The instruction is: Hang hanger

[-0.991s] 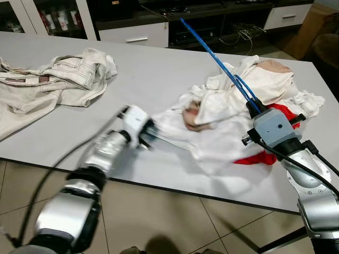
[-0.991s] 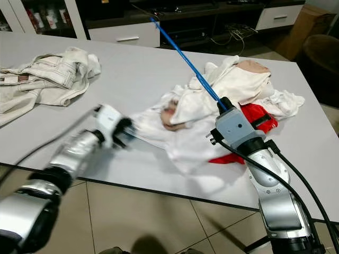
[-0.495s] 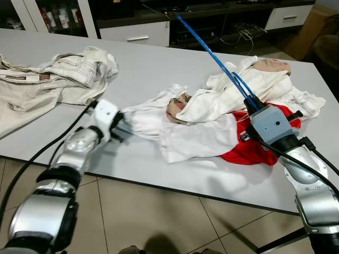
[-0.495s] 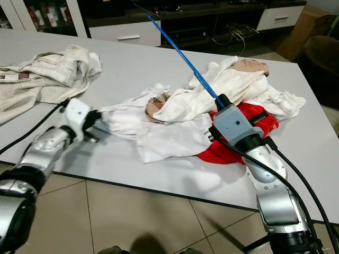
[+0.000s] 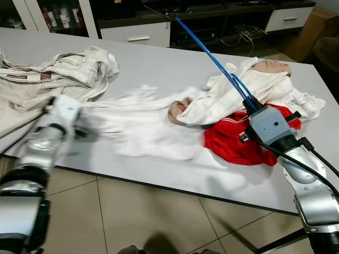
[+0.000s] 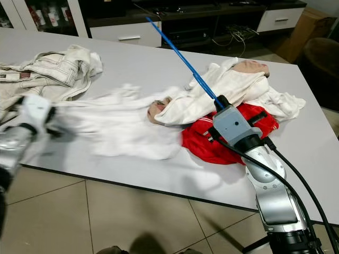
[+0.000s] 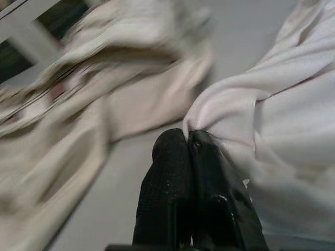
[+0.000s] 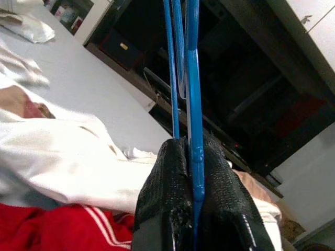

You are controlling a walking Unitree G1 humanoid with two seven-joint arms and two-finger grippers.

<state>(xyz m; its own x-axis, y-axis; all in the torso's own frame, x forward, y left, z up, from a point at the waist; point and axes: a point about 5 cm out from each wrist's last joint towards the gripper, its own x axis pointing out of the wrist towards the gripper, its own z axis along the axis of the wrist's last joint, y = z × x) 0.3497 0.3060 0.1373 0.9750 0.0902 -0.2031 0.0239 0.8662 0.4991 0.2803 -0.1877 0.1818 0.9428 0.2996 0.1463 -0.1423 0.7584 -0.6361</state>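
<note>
A thin blue hanger [image 5: 212, 58] slants up and away over the table, its lower end pinched in my right gripper [image 5: 253, 107], which is shut on it; in the right wrist view the blue hanger [image 8: 189, 78] runs up from between the black fingers [image 8: 167, 172]. My left gripper [image 5: 79, 114] is near the table's left front, shut on the edge of a white garment [image 5: 137, 124] stretched out flat and blurred. The left wrist view shows the fingertips [image 7: 172, 151] pressed together on a fold of that white cloth [image 7: 272, 130].
A red garment [image 5: 233, 143] lies uncovered by my right gripper, with a heap of white clothes [image 5: 249, 87] behind it. Beige trousers [image 5: 58, 79] lie at the left of the grey table [image 5: 159, 63]. Dark cabinets stand beyond the table; tiled floor lies before it.
My left gripper has dragged the white garment leftward across the table, spreading it out and uncovering the red garment. The right gripper and hanger have barely moved.
</note>
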